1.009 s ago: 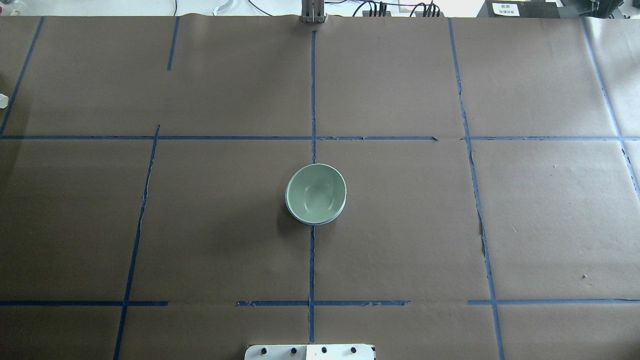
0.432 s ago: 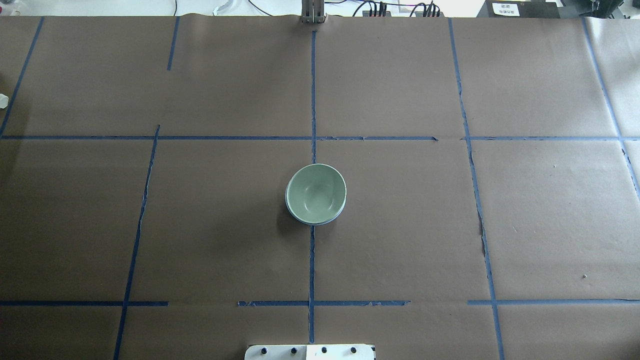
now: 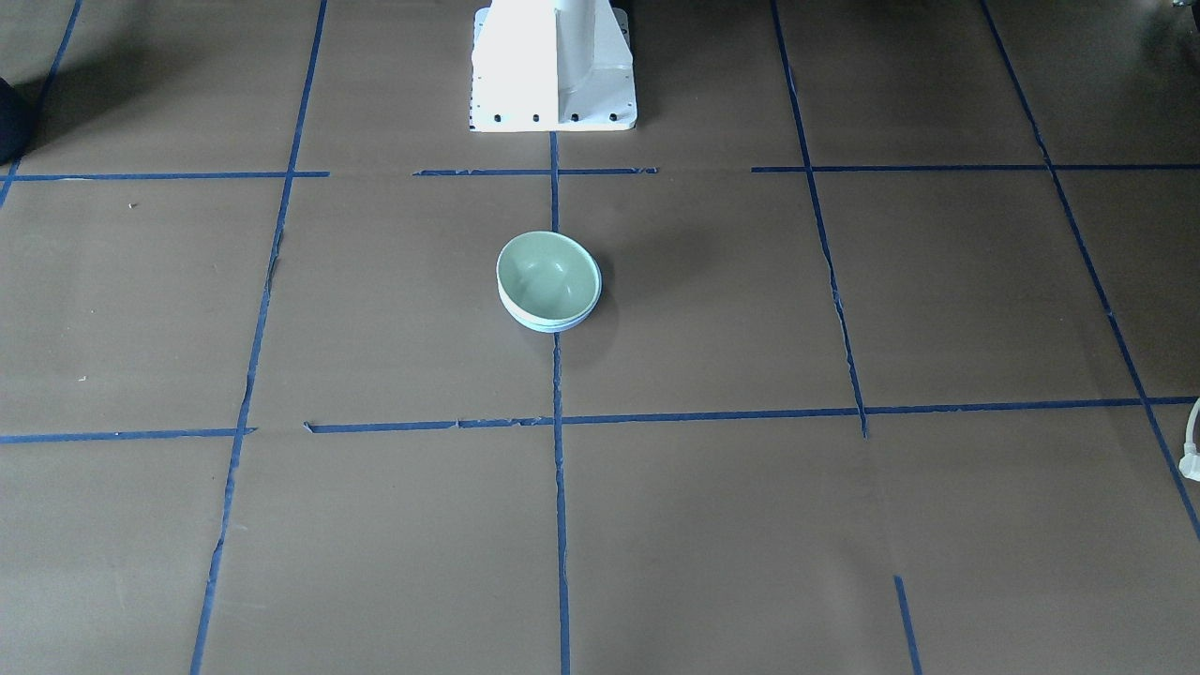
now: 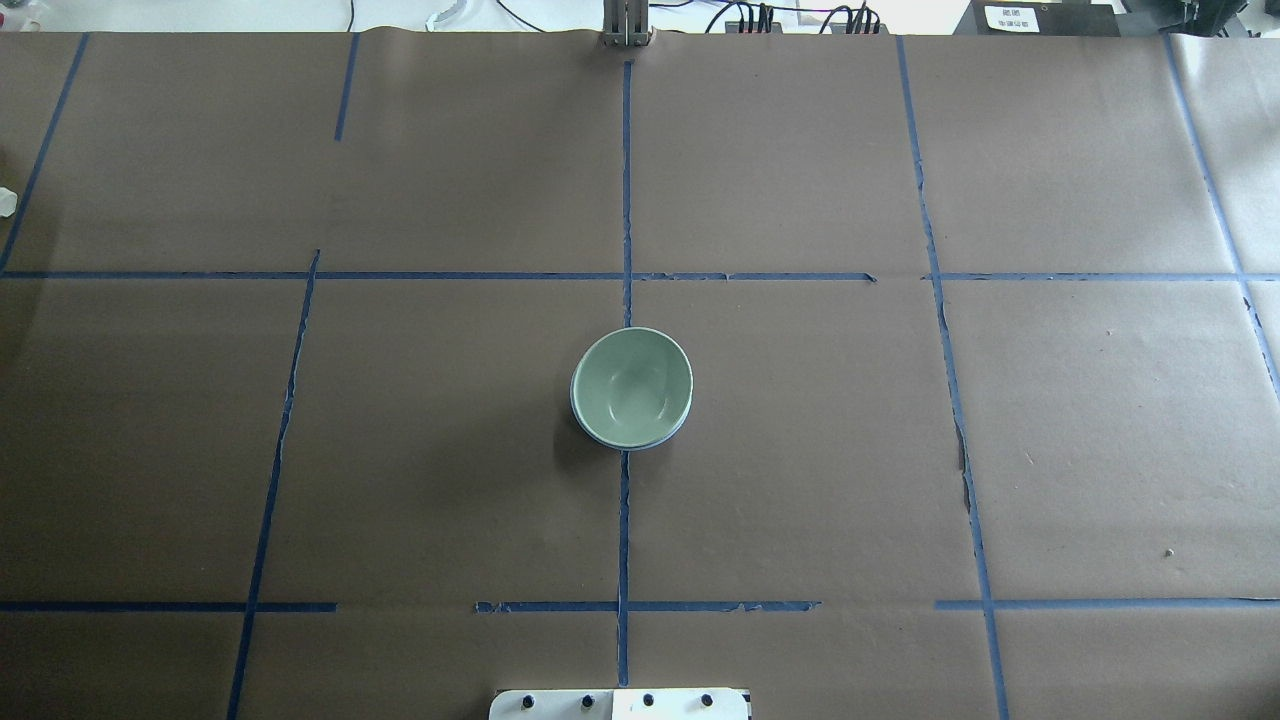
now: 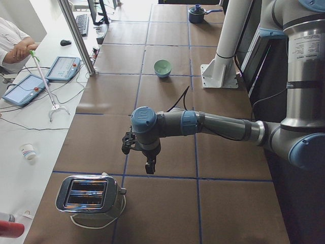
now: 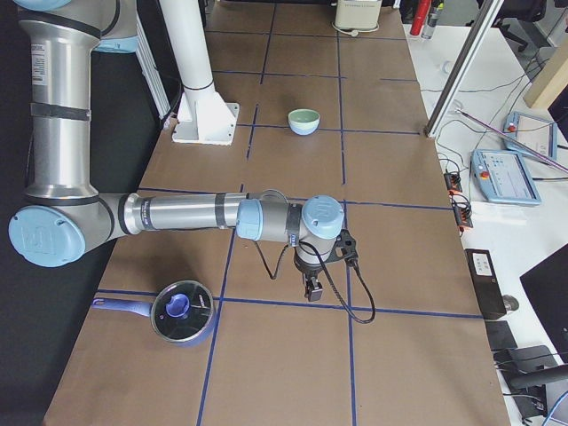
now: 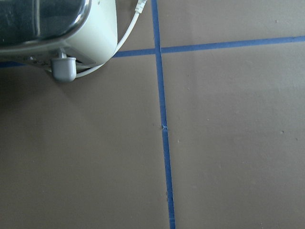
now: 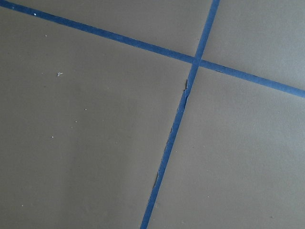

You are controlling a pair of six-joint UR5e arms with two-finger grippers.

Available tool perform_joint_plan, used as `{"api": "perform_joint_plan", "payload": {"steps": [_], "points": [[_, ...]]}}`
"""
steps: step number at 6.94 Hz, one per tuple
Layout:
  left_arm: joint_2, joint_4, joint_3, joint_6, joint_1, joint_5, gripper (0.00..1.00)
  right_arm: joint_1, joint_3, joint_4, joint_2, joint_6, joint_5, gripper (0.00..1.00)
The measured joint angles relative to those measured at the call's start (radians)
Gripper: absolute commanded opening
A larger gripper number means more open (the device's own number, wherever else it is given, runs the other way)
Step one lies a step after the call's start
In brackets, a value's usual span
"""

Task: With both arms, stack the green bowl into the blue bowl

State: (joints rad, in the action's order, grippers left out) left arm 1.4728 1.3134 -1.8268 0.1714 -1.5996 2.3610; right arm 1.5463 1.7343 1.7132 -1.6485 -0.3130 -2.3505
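The mint-green bowl (image 4: 630,385) sits nested inside the blue bowl (image 4: 662,440) at the table's centre; only a thin pale-blue rim of the blue bowl shows beneath it (image 3: 548,325). The stack also shows in the front view (image 3: 547,270) and, small, in both side views. My left gripper (image 5: 150,168) hangs low over the table far from the bowls, beside a toaster. My right gripper (image 6: 311,288) hangs low at the opposite end, near a saucepan. I cannot tell whether either gripper is open or shut. The right wrist view shows only brown paper and blue tape; the left also shows part of the toaster and its white cable.
A chrome toaster (image 5: 89,195) stands at the left end and shows in the left wrist view (image 7: 57,28). A blue lidded saucepan (image 6: 182,311) sits at the right end. The white pedestal base (image 3: 553,66) stands behind the bowls. An operator sits beyond the table edge.
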Motion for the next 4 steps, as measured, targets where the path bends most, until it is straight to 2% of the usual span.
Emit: {"api": "perform_joint_plan", "payload": {"steps": [4], "points": [[-0.005, 0.094, 0.013, -0.006, 0.001, 0.000, 1.00, 0.000, -0.008, -0.033, -0.001, -0.001, -0.035, 1.00]]}}
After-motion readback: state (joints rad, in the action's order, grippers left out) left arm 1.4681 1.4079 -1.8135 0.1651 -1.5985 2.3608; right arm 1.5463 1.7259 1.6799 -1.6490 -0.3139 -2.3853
